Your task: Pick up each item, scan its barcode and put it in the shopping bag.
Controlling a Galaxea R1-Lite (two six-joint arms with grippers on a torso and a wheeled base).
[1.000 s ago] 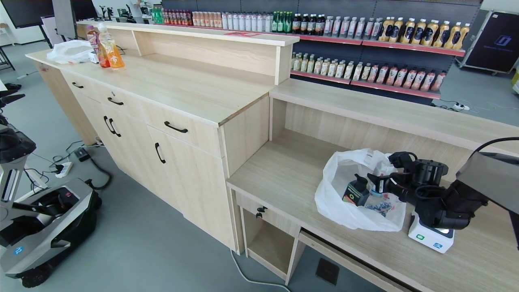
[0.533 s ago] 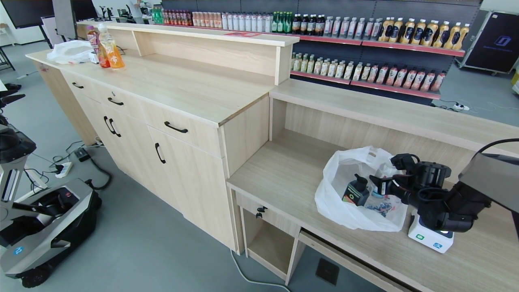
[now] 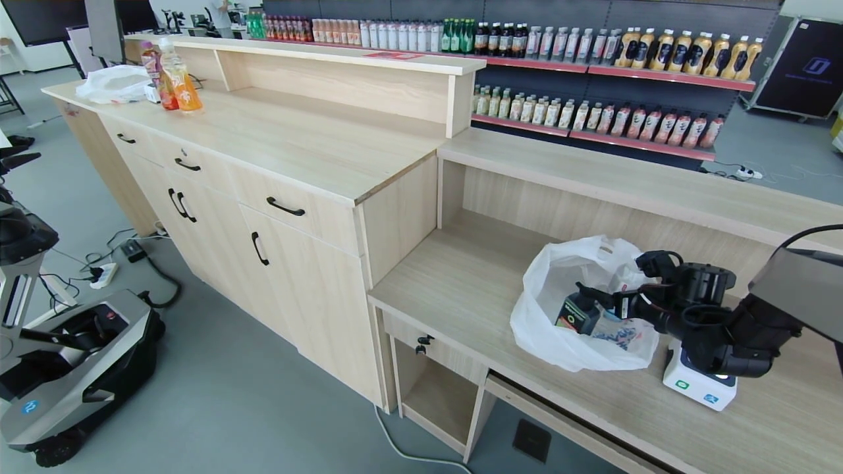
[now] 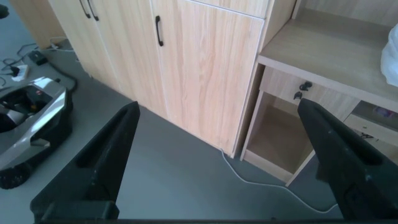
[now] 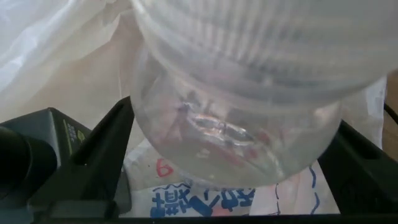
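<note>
Shopping bag (image 3: pixel 560 345) mouth crowded: right end effector (image 3: pixel 612 304), open around clear bottle (image 5: pixel 236 93), sits above dark bottle (image 3: pixel 576 315) and packet (image 3: pixel 616 336). White scanner (image 3: pixel 698 388) just beside bag, right. Desk (image 3: pixel 454 283) left of bag gives passage.

**Bottle** (image 5: pixel 236 93): the right wrist view cuts off its upper body at the frame edge, so cap and label cannot be determined. In the head view the right gripper (image 3: pixel 609 304) and the bag (image 3: pixel 553 329) rim cover most of it.

**Packet** (image 5: pixel 205 202): the print is cut off at the frame edge and distorted through the bottle.

**Dark container** (image 5: pixel 37 155): cut off at the edge and overlapped by one of the fingers (image 5: pixel 93 174).

**Scanner** (image 3: pixel 699 390): the upper part is hidden under the right arm.

**Left gripper** (image 4: pixel 217 109): both fingers (image 4: pixel 93 168) are cut off at the frame edge.

**Shelf bottles** (image 3: pixel 593 46): labels are too small to tell.
</note>
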